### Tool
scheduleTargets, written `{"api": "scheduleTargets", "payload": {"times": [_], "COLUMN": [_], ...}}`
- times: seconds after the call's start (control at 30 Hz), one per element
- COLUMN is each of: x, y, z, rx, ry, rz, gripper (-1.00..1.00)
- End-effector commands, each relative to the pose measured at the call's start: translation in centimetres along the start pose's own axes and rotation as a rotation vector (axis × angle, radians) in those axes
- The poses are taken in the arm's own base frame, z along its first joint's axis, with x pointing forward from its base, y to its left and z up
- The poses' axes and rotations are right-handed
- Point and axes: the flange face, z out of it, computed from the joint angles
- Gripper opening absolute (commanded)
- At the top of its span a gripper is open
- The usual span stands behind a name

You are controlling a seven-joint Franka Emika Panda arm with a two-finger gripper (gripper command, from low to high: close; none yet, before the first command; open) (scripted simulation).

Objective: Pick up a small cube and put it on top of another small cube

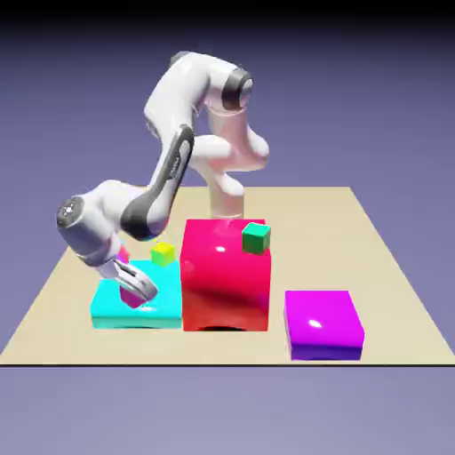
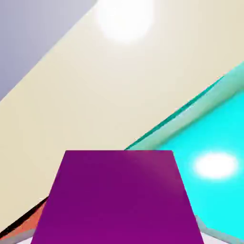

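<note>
With small cube [image 2: 119, 200] pinched between gripper [image 1: 135, 289] fingers just above cyan block [image 1: 111, 311], step in hand looks like carry. Next: lift, move over yellow cube [image 1: 163, 254], lower squarely.

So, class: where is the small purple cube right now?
The small purple cube sits between the gripper fingers, over the cyan block at the exterior view's left, filling the hand view's bottom.

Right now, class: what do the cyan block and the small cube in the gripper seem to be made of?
Cyan block: looks like glossy plastic; a bright white highlight sits on its top. Small cube: smooth magenta-purple, maybe plastic too, with only a faint sheen. Both are rendered, so this is uncertain.
</note>
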Motion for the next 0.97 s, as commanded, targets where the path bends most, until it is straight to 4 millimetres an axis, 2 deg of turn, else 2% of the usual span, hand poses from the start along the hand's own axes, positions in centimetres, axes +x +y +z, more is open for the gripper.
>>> {"api": "scheduleTargets", "payload": {"times": [0.0, 0.27, 0.57, 0.63, 0.8, 0.83, 0.87, 0.93], "x": [0.1, -0.3, -3.0, -3.1, -2.5, -2.5, -2.5, -2.7], "y": [1.3, 11.5, 21.0, 21.3, 20.5, 20.5, 20.5, 20.6], "z": [-0.2, 0.1, 3.3, 3.5, 10.2, 10.2, 10.2, 7.5], "rx": [0.0, 0.018, 0.038, 0.038, 0.038, 0.038, 0.038, 0.039], "ry": [-0.002, -0.025, -0.016, -0.015, -0.015, -0.015, -0.015, -0.015], "rz": [0.008, 0.054, 0.072, 0.072, 0.072, 0.072, 0.072, 0.071], "gripper": [-1.0, -1.0, -1.0, -1.0, -1.0, 1.0, 1.0, 1.0]}}
